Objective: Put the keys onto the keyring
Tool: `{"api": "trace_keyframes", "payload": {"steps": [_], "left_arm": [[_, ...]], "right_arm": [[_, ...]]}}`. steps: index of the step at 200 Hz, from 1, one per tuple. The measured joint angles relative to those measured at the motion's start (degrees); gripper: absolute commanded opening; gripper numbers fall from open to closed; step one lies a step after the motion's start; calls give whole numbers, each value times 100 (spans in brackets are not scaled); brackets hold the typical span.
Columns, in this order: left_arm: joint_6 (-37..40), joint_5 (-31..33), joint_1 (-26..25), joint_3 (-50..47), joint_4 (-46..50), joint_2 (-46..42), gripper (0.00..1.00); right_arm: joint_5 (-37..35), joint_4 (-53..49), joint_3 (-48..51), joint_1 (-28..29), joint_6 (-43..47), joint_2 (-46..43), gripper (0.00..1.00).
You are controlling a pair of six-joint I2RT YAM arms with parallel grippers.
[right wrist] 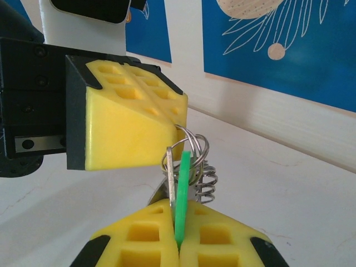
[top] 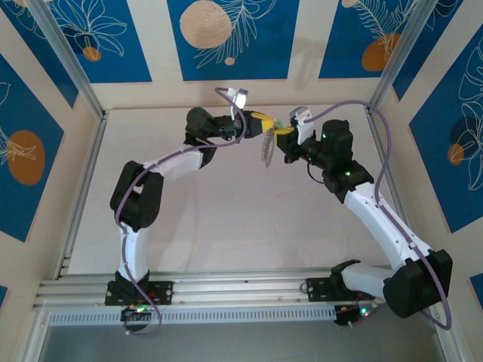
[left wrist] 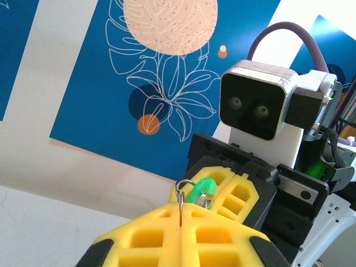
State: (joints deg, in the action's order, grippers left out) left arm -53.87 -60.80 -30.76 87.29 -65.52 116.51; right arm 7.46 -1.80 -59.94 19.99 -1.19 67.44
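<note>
The left gripper (left wrist: 181, 221) pinches the keyring (right wrist: 196, 146), and the right gripper (right wrist: 179, 245) clamps the green key (right wrist: 182, 178) edge-on against that ring.

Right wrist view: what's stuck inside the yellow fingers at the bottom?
The green key stands edge-on, pinched between the right arm's fingers. Its top pokes up by the keyring. Its lower end is covered by the fingers.
</note>
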Motion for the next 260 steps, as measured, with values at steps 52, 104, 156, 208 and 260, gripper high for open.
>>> {"api": "trace_keyframes", "payload": {"steps": [52, 104, 156, 208, 260], "left_arm": [[120, 0, 13, -48, 116, -35, 0], [289, 63, 7, -79, 234, -98, 0], [348, 94, -15, -107, 326, -140, 0], [350, 131, -13, -116, 365, -151, 0], [350, 151, -13, -131, 433, -151, 0]], "right_arm": [[61, -503, -295, -107, 190, 109, 0], [476, -1456, -852, -437, 520, 208, 0], [651, -2192, -1128, -577, 754, 352, 0], [520, -2601, -1364, -525, 894, 640, 0], [210, -2699, -1626, -494, 898, 693, 0]]}}
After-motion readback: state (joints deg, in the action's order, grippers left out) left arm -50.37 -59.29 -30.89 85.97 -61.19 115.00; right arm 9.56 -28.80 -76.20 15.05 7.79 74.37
